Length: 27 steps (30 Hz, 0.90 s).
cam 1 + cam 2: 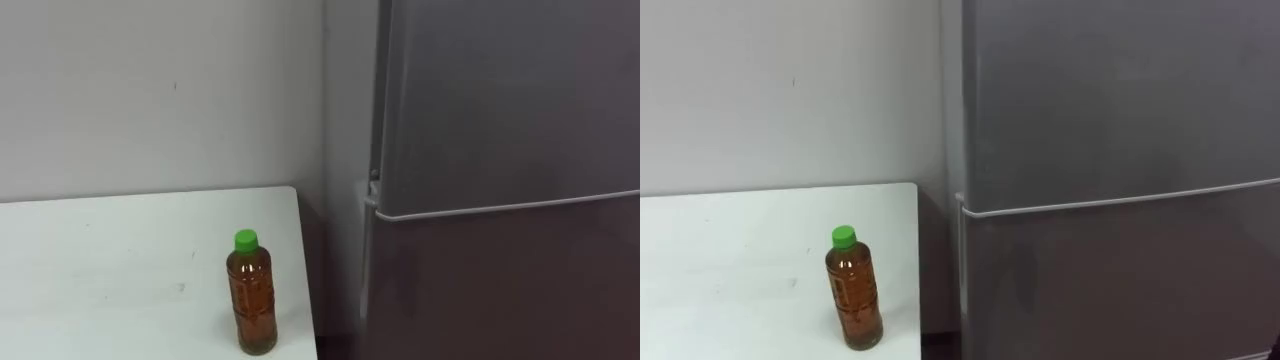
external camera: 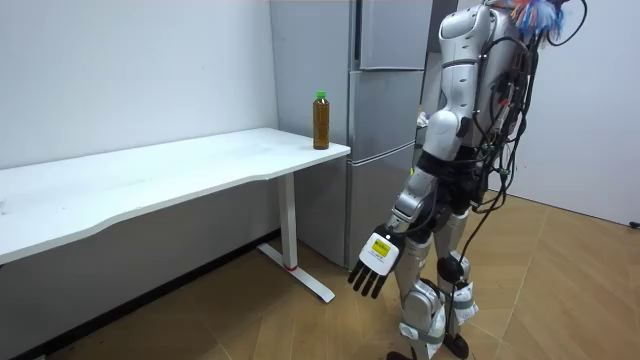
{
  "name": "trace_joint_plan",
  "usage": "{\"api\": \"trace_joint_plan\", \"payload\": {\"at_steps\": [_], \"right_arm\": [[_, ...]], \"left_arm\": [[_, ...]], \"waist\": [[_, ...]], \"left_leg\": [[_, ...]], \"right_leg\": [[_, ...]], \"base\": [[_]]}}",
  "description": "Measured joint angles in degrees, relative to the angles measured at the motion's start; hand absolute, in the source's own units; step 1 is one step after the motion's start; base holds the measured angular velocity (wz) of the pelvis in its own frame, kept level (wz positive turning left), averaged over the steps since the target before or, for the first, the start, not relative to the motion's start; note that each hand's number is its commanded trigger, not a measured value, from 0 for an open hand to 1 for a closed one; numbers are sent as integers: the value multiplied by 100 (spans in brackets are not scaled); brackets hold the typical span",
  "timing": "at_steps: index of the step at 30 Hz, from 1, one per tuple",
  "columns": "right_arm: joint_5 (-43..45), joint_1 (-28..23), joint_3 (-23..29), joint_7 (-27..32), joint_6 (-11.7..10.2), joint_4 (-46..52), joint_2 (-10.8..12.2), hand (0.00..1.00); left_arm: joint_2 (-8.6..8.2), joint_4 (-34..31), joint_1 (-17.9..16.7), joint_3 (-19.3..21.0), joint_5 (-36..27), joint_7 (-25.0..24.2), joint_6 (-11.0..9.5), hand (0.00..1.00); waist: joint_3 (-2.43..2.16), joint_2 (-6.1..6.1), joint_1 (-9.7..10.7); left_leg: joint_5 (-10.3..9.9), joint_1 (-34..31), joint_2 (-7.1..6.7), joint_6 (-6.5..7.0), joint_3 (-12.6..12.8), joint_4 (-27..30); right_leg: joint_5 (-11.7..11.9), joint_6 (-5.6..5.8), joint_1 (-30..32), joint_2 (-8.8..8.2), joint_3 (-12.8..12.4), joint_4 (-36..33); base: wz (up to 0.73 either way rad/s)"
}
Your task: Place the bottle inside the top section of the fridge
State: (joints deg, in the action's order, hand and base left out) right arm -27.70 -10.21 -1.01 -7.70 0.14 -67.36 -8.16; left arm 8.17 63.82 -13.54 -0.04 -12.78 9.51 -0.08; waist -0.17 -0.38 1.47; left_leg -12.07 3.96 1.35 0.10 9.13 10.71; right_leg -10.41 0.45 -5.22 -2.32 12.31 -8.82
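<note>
One bottle (image 1: 252, 295) stands upright on the white counter (image 1: 120, 260), at the counter's end next to the fridge (image 1: 500, 120) and close to the front edge there. A narrow gap of shadow lies between that end and the fridge's side. The bottle is clear, filled with amber-brown liquid, and closed with a green cap (image 1: 245, 239). A transparent label wraps its middle, but the print on it is too small to read.

The fridge is grey, a single unit with three doors: the upper door, the middle door and the lower door (image 1: 1120, 280), split by pale horizontal seams. All are closed.

In the room view the robot stands upright on the wooden floor (image 2: 560, 290) just before the fridge, on the side away from the counter. Its left hand (image 2: 375, 265) hangs low beside its leg, well below the fridge's seams and below counter height — released, fingers straight and pointing down, grasping nothing. The bottle is well apart from this hand, higher up and on the counter side of the fridge.

A plain pale wall (image 1: 150, 90) runs behind the counter up to the fridge.
</note>
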Motion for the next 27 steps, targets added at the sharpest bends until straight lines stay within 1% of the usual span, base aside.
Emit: {"api": "trace_joint_plan", "payload": {"at_steps": [3,6,10,20,23,27], "right_arm": [[2,0,2,-5,-1,1,0,0],[6,1,2,-12,-7,0,-1,0],[4,4,-12,0,-8,3,0,0],[38,13,-4,-3,-4,-1,-1,0],[-31,3,-3,-17,-4,-11,-1,0],[-81,-12,48,-85,-3,-25,-5,0]], "left_arm": [[0,1,-1,-2,6,21,-1,0],[0,4,5,-1,225,9,-2,0],[0,4,19,-5,455,4,-2,0],[-6,2,60,15,443,19,6,0],[-29,2,58,186,404,96,-13,0],[-41,-138,35,498,121,210,-26,0]], "waist": [[3,-1,0],[5,1,-12],[8,-5,-13],[7,-11,-16],[8,-7,-18],[16,7,-15]], "left_leg": [[0,-1,0,1,0,-1],[-3,-21,0,3,0,-2],[-3,-31,0,3,-3,-8],[-3,-23,-1,2,4,-27],[-3,-20,0,2,1,-27],[-4,35,-1,2,-39,-28]], "right_leg": [[0,0,1,0,3,0],[0,0,22,7,-49,2],[0,1,22,12,-52,0],[-1,1,25,15,-49,16],[-2,2,21,16,-49,17],[-2,2,-20,13,-16,14]], "base": [[0],[0],[0],[0],[0],[0]]}}
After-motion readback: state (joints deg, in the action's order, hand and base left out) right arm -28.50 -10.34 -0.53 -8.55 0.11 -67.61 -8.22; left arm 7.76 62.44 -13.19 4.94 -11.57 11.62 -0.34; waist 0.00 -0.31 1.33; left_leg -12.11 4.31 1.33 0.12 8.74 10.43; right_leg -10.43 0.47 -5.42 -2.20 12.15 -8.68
